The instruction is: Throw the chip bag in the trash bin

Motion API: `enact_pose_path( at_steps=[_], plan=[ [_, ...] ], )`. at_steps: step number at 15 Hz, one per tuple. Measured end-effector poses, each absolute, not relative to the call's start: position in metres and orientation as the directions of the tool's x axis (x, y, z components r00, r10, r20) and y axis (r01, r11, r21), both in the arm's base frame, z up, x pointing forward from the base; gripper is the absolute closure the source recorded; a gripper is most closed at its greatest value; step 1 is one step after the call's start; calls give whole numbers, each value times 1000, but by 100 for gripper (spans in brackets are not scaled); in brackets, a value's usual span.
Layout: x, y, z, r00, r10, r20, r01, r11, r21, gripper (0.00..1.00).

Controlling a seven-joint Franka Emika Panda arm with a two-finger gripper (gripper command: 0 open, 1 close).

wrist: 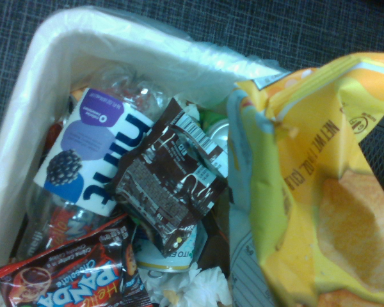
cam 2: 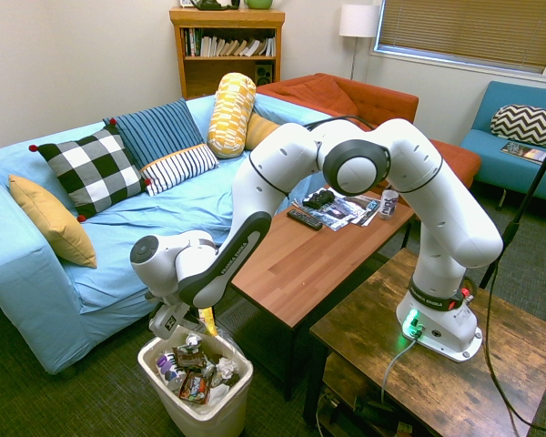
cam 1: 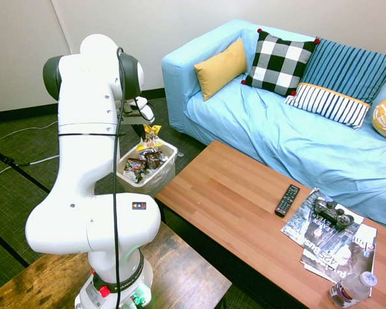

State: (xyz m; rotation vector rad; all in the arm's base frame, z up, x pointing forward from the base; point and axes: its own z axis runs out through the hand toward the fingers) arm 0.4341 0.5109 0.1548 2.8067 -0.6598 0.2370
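First exterior view: chip bag (cam 1: 152, 136) pinched in the gripper (cam 1: 147, 127), hanging over the trash bin (cam 1: 167, 172) by the table corner. Second exterior view: same, bag above the bin's rim, not yet dropped. Wrist view: bag over the bin's wrappers (wrist: 166, 185); only release left, seemingly.

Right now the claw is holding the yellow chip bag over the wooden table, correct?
No. The claw holds the chip bag over the trash bin, beside the wooden table, not over it. The second exterior view shows this.
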Motion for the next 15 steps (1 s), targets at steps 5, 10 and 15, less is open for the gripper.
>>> enact_pose_path(
  at_steps=[5,10,15],
  plan=[
    [436,513,130,888,-408,211,-450,-864,225,0],
    [427,524,123,896,-391,211,-435,-867,243,0],
    [431,525,128,892,-397,216,-442,-864,240,0]
  ],
)
